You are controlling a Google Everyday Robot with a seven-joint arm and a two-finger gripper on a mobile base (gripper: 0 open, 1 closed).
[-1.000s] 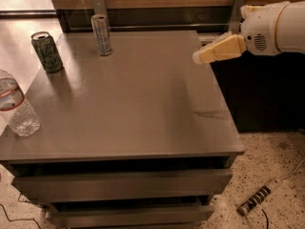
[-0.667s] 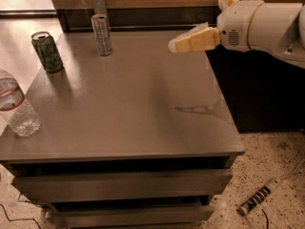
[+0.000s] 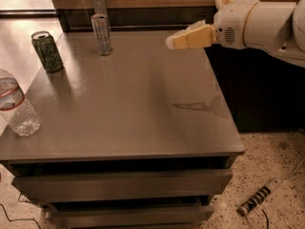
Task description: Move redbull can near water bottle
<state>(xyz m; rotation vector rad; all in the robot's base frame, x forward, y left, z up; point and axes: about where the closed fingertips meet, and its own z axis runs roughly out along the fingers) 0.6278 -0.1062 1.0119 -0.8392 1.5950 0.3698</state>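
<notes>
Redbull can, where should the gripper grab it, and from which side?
Probably the middle of the redbull can, from the picture's right: it stands upright and slim, and nothing stands between it and the gripper, hovering over the table near its right rear.

Cream matt gripper (image 3: 173, 41) over the smooth grey table (image 3: 138, 113); metal redbull can (image 3: 101, 35), crinkled clear-plastic water bottle (image 3: 16, 106)

A single high camera looks down across the table (image 3: 143, 109) from its front edge, end effector (image 3: 171, 41) upper right

Green can (image 3: 47, 51), table (image 3: 143, 104), perhaps power strip (image 3: 257, 200)
</notes>
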